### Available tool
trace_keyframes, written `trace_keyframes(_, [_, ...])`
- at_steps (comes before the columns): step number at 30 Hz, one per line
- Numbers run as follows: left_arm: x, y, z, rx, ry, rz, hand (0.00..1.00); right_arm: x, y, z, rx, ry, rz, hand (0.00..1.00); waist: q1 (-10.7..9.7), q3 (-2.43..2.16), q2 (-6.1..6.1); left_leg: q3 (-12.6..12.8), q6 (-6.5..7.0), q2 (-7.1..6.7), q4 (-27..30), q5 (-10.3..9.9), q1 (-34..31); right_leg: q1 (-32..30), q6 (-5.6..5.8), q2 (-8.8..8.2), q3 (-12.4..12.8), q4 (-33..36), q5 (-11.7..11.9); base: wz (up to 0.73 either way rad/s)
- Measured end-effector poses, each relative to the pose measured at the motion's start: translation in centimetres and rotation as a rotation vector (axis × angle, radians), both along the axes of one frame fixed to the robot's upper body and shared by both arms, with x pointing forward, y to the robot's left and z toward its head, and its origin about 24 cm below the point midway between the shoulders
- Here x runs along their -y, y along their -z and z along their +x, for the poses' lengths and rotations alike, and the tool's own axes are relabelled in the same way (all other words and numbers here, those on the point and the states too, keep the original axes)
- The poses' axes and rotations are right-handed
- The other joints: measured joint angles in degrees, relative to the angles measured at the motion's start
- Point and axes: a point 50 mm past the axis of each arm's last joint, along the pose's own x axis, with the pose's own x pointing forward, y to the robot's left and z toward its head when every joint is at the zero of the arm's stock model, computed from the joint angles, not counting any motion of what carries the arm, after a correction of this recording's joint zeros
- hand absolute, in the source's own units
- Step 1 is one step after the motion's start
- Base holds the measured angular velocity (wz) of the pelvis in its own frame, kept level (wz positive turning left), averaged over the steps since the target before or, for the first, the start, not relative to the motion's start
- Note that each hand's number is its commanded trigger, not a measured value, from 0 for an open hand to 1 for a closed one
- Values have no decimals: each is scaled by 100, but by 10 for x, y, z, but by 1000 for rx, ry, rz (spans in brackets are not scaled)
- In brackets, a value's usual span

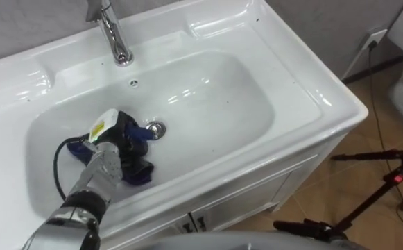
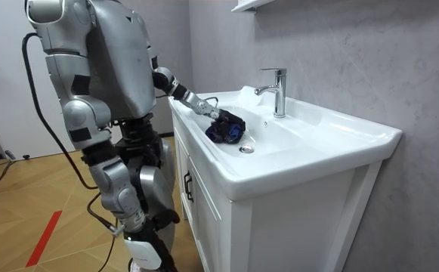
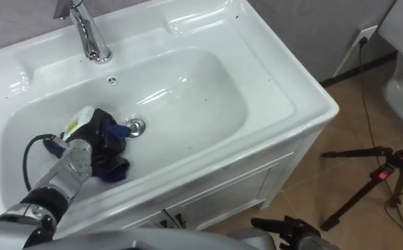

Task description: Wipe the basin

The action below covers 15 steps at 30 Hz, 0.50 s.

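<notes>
Your left hand [image 1: 118,139] comes in from the lower left of the frame and sits low in the basin [image 1: 222,90], left of centre. Its fingers curl down into a dark blue cloth [image 1: 137,172] and grip it, with the bunched cloth pressed against the basin's bottom under and just in front of the hand. One blue fold sticks out toward the drain [image 1: 157,129], which lies just right of the hand and looks to be touching that fold, though you cannot tell for sure. Up in the upper left of the frame the chrome tap [image 1: 114,35] stands on the back ledge, with the small overflow hole [image 1: 134,83] below it in the basin's back wall, well apart from the cloth. At the lower right of the frame a black tripod [image 1: 388,184] rests on the wooden floor beside the white cabinet [image 2: 211,204]. From the room view you see the robot standing upright at the cabinet's front edge on the room view's left, its left arm stretched out over the rim and down into the bowl.
</notes>
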Motion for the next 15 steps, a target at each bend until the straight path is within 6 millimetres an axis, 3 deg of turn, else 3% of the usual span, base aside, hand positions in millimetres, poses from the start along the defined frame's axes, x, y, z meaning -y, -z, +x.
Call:
trace_keyframes(4, [-16,-8,-5,25,7,61,100,14,-4,-3,-28,-15,-25,0,194,1,116,-3,-4,16,-2,2,-33,-15,-14,-18,-21,-7,-15,1])
trace_keyframes(10, [-26,-20,-9,81,-1,76,100,19,-4,-9,-54,0,-49,0,383,-37,179,-26,-54,58,0,32,-71,-61,-74,22,-31,0,-37,0])
trace_keyframes(15, [-30,-24,-9,95,-1,87,100,26,-6,-14,-77,-21,-89,0,466,-33,180,-55,-98,97,-1,59,-108,-92,-131,60,-33,-7,-54,0])
